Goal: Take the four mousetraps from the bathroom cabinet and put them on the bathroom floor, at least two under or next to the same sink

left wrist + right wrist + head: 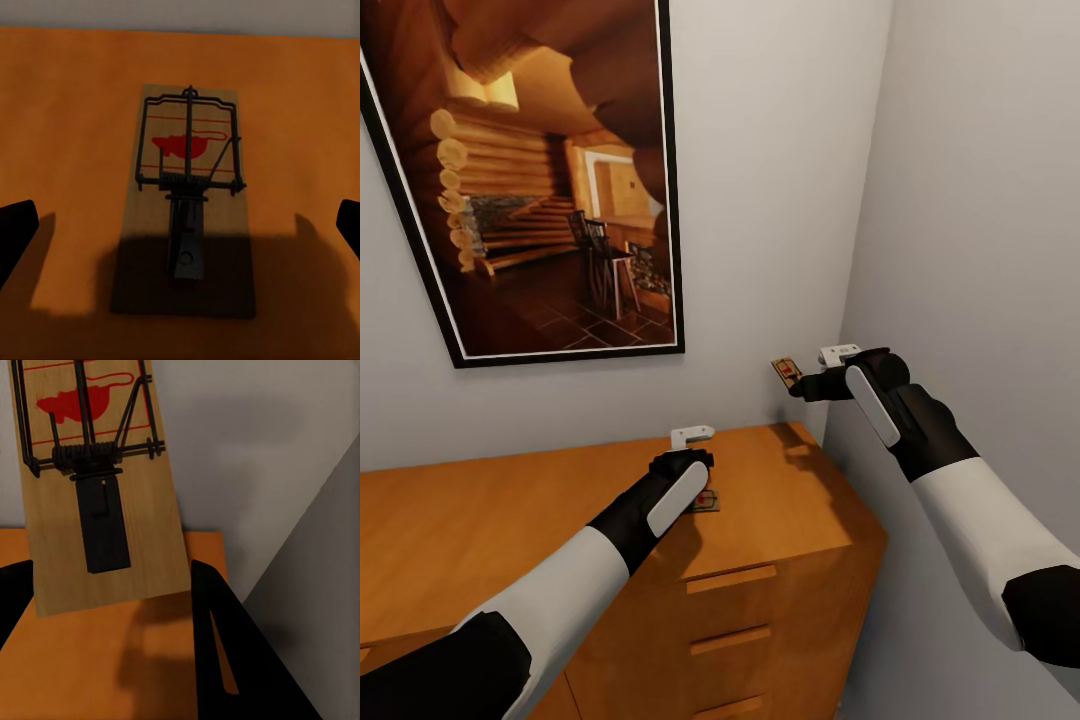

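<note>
Framed picture (540, 170) — black frame, thin white inner border — hangs on the grey wall (780, 200); it shows a log-cabin interior with stairs and dark chairs. A side wall (980, 200) meets it at the corner.

Two mousetraps: one (787, 372), another (706, 500). One cabinet (780, 590). One framed picture (530, 170).
</note>
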Controlling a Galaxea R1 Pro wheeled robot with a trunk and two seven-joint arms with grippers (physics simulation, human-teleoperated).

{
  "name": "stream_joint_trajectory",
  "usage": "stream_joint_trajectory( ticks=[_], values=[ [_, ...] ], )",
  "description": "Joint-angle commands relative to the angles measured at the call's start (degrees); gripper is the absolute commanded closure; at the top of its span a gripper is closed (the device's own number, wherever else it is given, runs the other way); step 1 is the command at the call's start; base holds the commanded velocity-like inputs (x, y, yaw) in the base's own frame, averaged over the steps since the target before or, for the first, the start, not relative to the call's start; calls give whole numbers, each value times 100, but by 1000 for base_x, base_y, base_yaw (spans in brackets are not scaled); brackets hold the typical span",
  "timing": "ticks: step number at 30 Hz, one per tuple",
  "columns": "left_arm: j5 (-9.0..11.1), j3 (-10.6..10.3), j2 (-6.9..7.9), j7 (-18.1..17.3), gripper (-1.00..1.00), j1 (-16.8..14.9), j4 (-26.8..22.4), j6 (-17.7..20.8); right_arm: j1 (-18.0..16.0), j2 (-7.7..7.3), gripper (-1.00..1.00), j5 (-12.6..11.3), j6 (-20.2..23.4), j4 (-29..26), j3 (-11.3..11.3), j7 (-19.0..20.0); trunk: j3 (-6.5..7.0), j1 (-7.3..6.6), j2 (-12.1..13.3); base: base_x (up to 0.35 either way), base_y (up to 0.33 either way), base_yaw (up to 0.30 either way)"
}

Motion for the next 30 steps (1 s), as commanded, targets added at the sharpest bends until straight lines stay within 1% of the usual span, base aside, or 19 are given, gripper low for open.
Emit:
stream_joint_trajectory(
  ticks=[1,6,12,15,30],
  values=[
    [25,-12,0,38,-100,-7,-2,20,-6,-7,100,-77,17,-6,17,-61,-7,0,-4,0,0,0],
    [31,-69,0,39,-100,-7,5,20,-6,-7,100,-77,17,-6,17,-61,-7,0,-4,0,0,0],
    [42,-234,0,34,-100,-7,34,17,-6,-7,100,-76,17,-6,17,-61,-7,0,-4,0,0,0],
    [55,-280,0,33,-100,-7,75,18,-6,-7,100,-77,17,-6,17,-61,-7,0,-4,0,0,0],
    [105,-336,0,30,-100,-7,275,14,-6,-4,100,-69,17,-6,17,-61,-7,0,-4,0,0,0]
  ],
)
